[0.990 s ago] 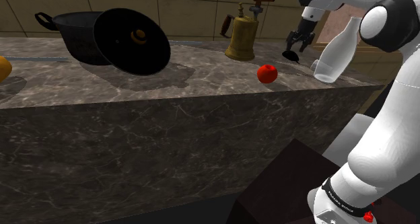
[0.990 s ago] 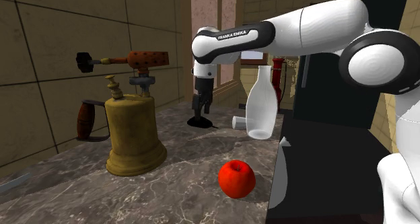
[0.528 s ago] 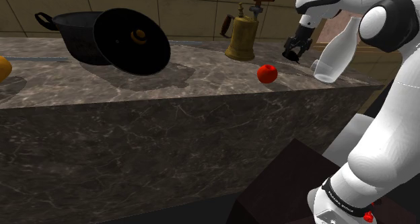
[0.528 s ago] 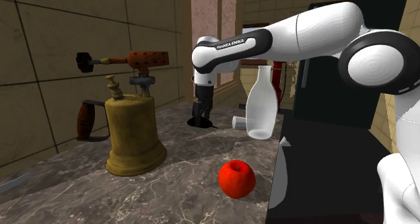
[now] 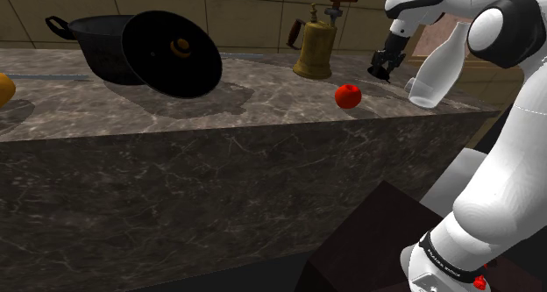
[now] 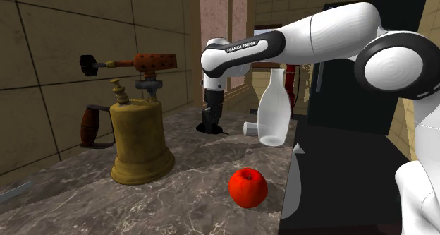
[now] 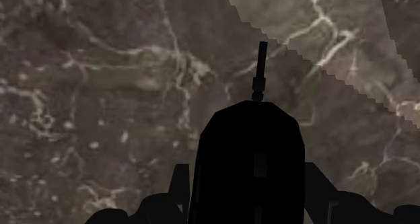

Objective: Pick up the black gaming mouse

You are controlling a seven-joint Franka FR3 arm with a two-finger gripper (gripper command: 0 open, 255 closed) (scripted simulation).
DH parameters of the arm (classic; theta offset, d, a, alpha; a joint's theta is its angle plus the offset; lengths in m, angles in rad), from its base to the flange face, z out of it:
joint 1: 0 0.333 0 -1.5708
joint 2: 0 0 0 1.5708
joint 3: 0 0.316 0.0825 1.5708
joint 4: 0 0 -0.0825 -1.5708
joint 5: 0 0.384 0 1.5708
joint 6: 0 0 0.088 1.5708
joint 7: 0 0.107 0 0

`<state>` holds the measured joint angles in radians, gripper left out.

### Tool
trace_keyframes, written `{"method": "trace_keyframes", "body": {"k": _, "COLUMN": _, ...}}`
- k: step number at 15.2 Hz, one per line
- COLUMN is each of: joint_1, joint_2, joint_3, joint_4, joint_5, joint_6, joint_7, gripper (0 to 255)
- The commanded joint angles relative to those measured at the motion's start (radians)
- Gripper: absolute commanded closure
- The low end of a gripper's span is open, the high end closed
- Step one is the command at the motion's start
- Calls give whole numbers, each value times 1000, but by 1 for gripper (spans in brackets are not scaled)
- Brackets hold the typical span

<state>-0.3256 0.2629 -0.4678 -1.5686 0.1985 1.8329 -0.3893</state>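
Marbled brown stone surface [image 5: 263, 115], tiled wall behind. Mouse [image 7: 249, 162] lies directly under the jaws & between them, flat on the surface, w/ no offset to either side that I can see. Its long axis runs fwd from the wrist, cable stub [image 7: 261, 68] pointing away. Jaws sit across the short width, one per flank, so closing dir. is square to the long axis. Good line-up, imo. One arm only, so no question of which is nearer.

Jaw state: can't tell. Black jaws against black mouse, no gap readable at either flank, so they could be clenched on it or just straddling it. In the second exterior view the jaws are low, tips at the mouse, which looks to rest on the surface, not lifted.

Mouse look: all black, matte, rounded hump tapering toward the cable end, faint grey slot down the middle, prob. the scroll wheel. Low & smooth, so sides are likely a bit slippery.

Clear bottle [image 6: 273, 106] stands near the jaws, off to one side. Red apple [image 6: 247, 186] & brass blowtorch [image 6: 137, 138] are well apart from them. A straight-up lift should clear the bottle, I'd judge.
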Motion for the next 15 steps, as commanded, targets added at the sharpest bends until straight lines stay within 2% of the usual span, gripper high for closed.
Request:
{"method": "trace_keyframes", "body": {"k": 1, "joint_1": 0, "joint_2": 1, "joint_3": 0, "joint_4": -1, "joint_5": 0, "joint_6": 0, "joint_7": 0, "gripper": 255}}
{"method": "trace_keyframes", "body": {"k": 15, "joint_1": -19, "joint_2": 18, "joint_3": -5, "joint_4": 196, "joint_5": 3, "joint_6": -180, "joint_7": 13, "gripper": 255}}
